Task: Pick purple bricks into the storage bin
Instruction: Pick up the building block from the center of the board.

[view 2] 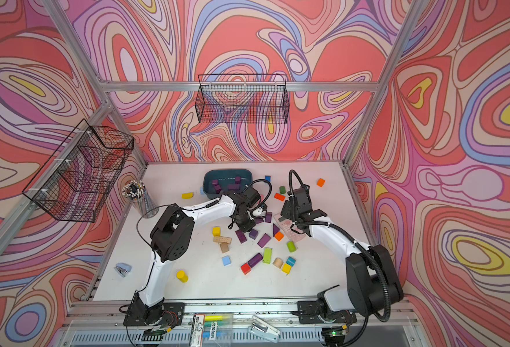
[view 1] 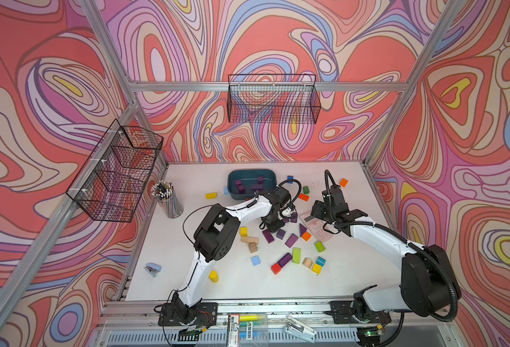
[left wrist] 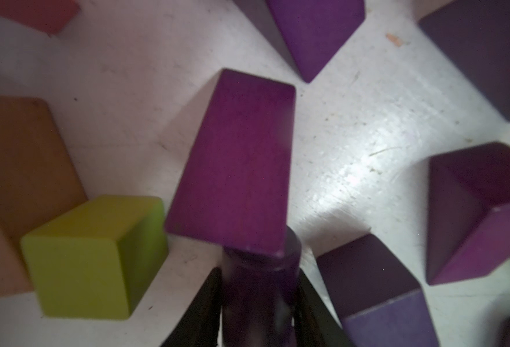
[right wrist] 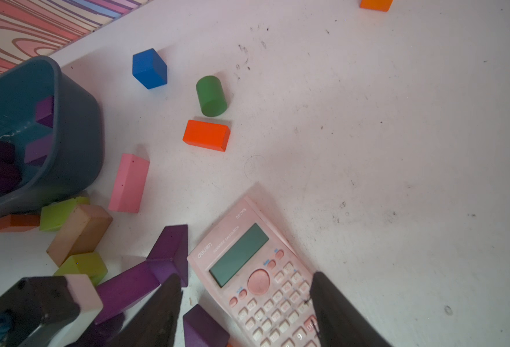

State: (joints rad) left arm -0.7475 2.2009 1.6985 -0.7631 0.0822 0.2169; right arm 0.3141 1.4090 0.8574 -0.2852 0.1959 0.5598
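Bin: teal bin on the counter, beyond the left tool towards the back wall; several purple bricks lie inside.
Left tool: the left tool points down at the counter. Its fingers are closing on both sides of a dark piece, which is purple; its shape is too blurred to tell.
Bar: purple bar, straight ahead of the left tool's fingertips, with its near end overlapping the dark piece.
Cube: yellow-green cube, just beside the left tool and the bar.
Loose bricks: purple wedges and blocks lie around the left tool and between the two tools.
Calculator: pink calculator, under the right tool.
Right tool: the right tool has its fingers spread wide over the keys and holds nothing. They do not touch the keys.
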